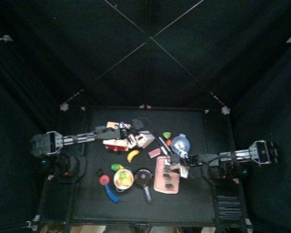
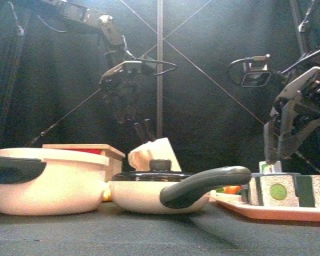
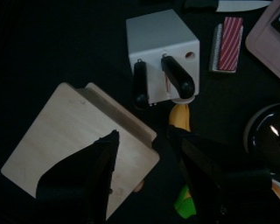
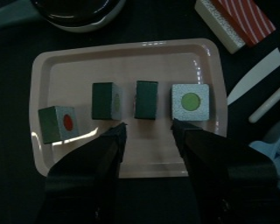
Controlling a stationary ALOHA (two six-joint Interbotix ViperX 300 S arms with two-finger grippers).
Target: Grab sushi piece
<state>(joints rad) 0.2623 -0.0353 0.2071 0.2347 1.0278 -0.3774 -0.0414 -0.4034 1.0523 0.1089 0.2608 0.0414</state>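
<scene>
Several toy sushi pieces stand in a row on a pink tray [image 4: 60, 74]: one with a red centre [image 4: 63, 122], two dark ones [image 4: 108, 99] [image 4: 146, 98] and one with a green centre [image 4: 192, 101]. My right gripper [image 4: 154, 140] is open above the tray, in line with the two dark pieces, and holds nothing. In the front view the tray [image 2: 263, 211] lies at the right with pieces [image 2: 276, 188] on it. My left gripper [image 3: 154, 157] is open and empty over a wooden board [image 3: 66, 144].
A red-and-white striped block [image 4: 236, 19] lies just off the tray. A white knife block with black-handled knives [image 3: 166, 44] stands by the board. A cream pot [image 2: 49, 180] and a pan with a black handle [image 2: 190, 188] stand at the front. Small toys are scattered mid-table.
</scene>
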